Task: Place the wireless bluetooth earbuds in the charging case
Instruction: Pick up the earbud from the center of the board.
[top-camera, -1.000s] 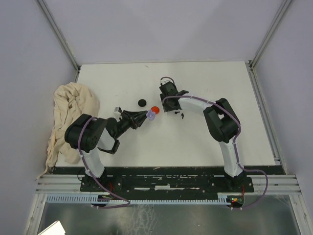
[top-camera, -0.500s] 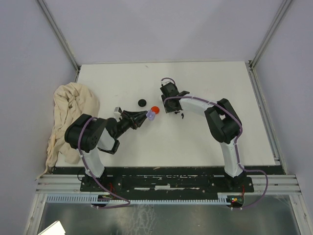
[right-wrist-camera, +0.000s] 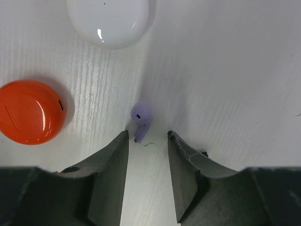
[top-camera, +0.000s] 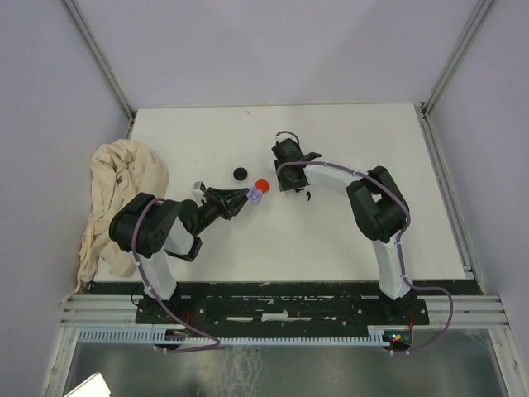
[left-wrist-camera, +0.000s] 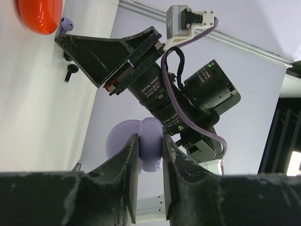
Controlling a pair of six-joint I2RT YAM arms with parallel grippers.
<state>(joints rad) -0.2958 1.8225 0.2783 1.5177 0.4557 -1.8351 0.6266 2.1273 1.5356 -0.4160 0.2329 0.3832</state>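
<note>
One earbud point(right-wrist-camera: 140, 117) sits just inside the wide right gripper point(right-wrist-camera: 147, 135); close gently across its stem. The left gripper point(left-wrist-camera: 149, 141) clamps the case point(left-wrist-camera: 150, 155).

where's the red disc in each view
Top external: red disc almost at the centre of the picture.
Left wrist: top left corner, cut off by the edge, with the lilac earbud right beside it.
Right wrist: far left, mid-height, to the left of the same earbud.
Shared landmark: the lilac earbud, seen in both wrist views and too small to make out from above.
</note>
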